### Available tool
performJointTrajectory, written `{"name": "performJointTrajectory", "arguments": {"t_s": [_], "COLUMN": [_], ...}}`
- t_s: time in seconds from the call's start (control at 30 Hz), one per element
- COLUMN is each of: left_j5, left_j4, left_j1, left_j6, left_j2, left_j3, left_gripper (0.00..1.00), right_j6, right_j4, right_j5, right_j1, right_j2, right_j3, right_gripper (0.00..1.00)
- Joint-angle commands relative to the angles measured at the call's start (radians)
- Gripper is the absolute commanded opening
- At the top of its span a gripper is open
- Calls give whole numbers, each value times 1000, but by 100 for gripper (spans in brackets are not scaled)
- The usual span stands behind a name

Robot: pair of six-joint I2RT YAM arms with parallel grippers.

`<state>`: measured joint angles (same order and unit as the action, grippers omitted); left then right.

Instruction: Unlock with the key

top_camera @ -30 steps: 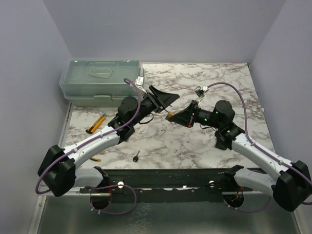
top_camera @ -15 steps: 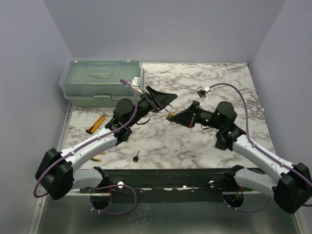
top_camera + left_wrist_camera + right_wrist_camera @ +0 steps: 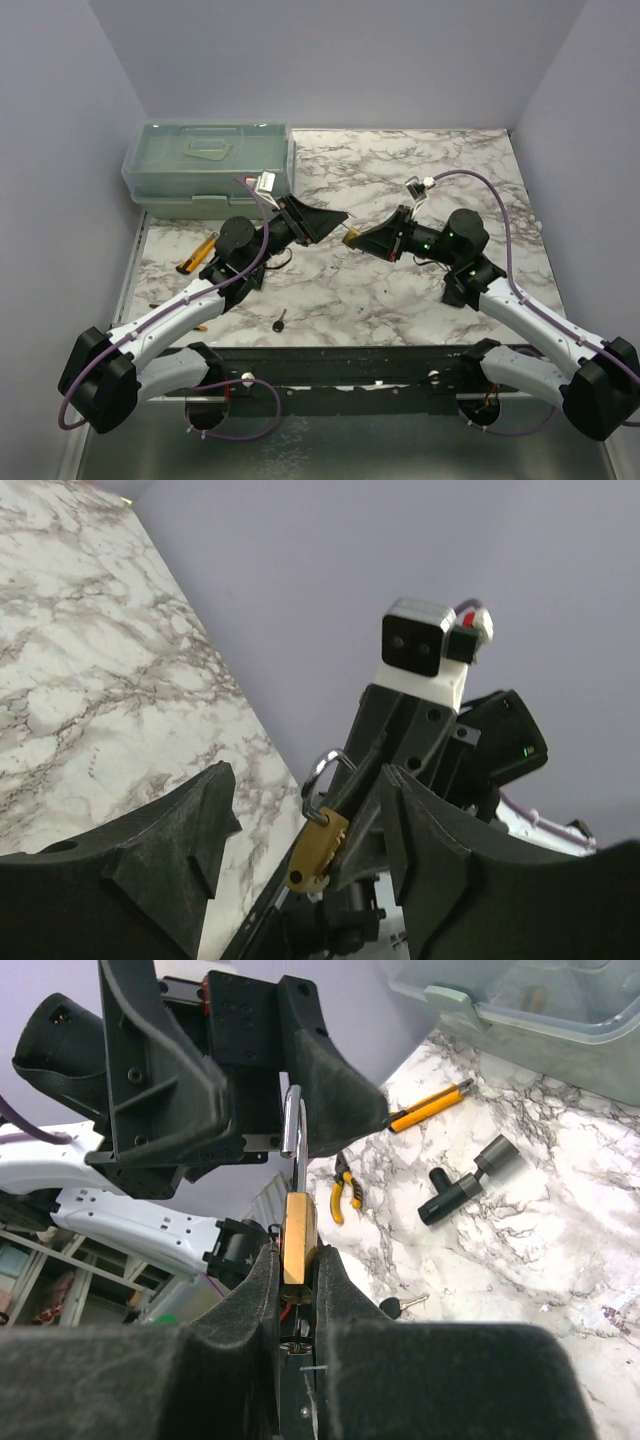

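A brass padlock (image 3: 299, 1230) is clamped between the fingers of the right gripper (image 3: 360, 238), its shackle pointed towards the left gripper (image 3: 332, 216); the latter is held near the shackle with its fingers apart, nothing being gripped. The key (image 3: 281, 321) is seen lying on the marble worktop (image 3: 420, 170) near its front edge, well apart from both grippers; yellow-handled pliers (image 3: 345, 1185) and a black T-shaped piece (image 3: 458, 1186) are also laid there.

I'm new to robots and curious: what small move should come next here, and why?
Probably move the open, empty left gripper to the padlock and close on it, since the right gripper holds the padlock.
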<state>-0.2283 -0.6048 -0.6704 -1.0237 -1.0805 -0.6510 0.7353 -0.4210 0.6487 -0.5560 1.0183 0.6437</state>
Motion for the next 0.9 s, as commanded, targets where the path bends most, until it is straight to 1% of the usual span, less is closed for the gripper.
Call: {"name": "performJointTrajectory", "arguments": {"t_s": [0.0, 0.1, 0.23, 0.4, 0.53, 0.73, 0.87], "left_j5": [-162, -207, -216, -216, -228, -258, -264], "left_j4": [-45, -46, -46, -46, -46, -46, -46], "left_j1": [1, 1, 1, 0, 0, 1, 1], "left_j6": [76, 98, 112, 107, 112, 123, 118], "left_j2": [42, 70, 93, 66, 39, 21, 23], "left_j3": [24, 46, 72, 75, 52, 22, 22], "left_gripper": [63, 60, 58, 52, 51, 40, 37], "right_j6": [46, 60, 81, 119, 158, 185, 185], "right_j4": [-78, -89, -110, -169, -223, -256, -260], "right_j5": [19, 46, 77, 133, 186, 216, 219], "right_j1": [1, 2, 1, 1, 1, 1, 1], "right_j2": [18, 35, 44, 64, 90, 114, 119], "right_j3": [5, 15, 19, 17, 11, 0, 0], "right_gripper": [0, 0, 0, 0, 0, 0, 0]}}
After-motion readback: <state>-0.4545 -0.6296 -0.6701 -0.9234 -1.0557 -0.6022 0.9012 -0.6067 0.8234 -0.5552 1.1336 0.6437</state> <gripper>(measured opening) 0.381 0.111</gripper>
